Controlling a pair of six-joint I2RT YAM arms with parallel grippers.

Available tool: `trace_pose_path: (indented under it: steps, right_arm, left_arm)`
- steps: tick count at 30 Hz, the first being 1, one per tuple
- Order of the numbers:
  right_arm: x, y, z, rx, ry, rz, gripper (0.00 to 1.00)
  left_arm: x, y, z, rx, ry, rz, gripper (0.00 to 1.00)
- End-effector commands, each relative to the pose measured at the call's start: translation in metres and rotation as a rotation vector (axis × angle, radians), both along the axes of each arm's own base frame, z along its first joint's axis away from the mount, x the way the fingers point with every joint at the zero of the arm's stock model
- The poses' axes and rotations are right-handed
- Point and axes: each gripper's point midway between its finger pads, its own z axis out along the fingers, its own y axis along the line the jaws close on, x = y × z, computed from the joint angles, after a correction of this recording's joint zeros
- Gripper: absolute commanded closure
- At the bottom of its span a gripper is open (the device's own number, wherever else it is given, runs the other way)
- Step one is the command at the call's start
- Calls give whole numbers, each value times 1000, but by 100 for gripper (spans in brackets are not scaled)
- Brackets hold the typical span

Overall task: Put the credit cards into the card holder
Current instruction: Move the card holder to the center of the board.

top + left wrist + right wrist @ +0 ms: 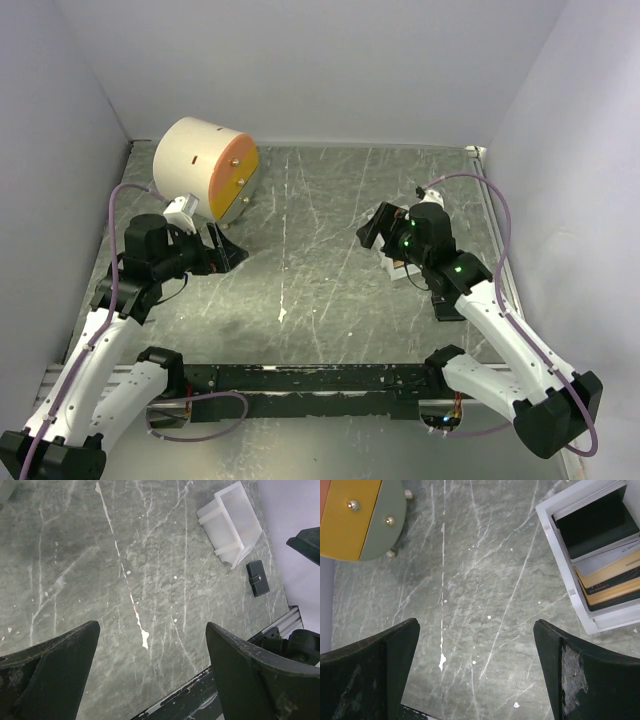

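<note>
Several credit cards point(615, 575), gold-brown and dark, stand on edge in a white tray point(555, 545) at the right of the right wrist view. The small black card holder point(258, 578) lies shut on the table just beside the tray point(231, 521) in the left wrist view. My right gripper point(476, 625) is open and empty above bare table, left of the tray; from above it point(378, 228) hovers at the tray's far-left side. My left gripper point(152, 630) is open and empty, far left of the tray, near the cylinder point(225, 250).
A big cream cylinder with an orange face point(205, 165) lies at the back left and also shows in the right wrist view point(355, 515). White walls close in three sides. A black rail point(320, 378) runs along the near edge.
</note>
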Motion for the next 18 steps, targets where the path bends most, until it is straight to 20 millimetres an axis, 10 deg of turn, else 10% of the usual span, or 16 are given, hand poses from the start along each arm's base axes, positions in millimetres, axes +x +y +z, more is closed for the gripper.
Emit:
trace_pose_path:
  steps: [1,9,18]
  right_arm:
    - [-1,-11,3,0,11,-63,0]
    - [-4,-30,-5,-14,69,-193,0]
    - [-34,-98,-47,-155,323,-672,8]
  left_arm:
    - [1,6,1,10,-5,26,1]
    - [2,7,2,10,-7,34,0]
    - [2,6,1,12,-1,29,1]
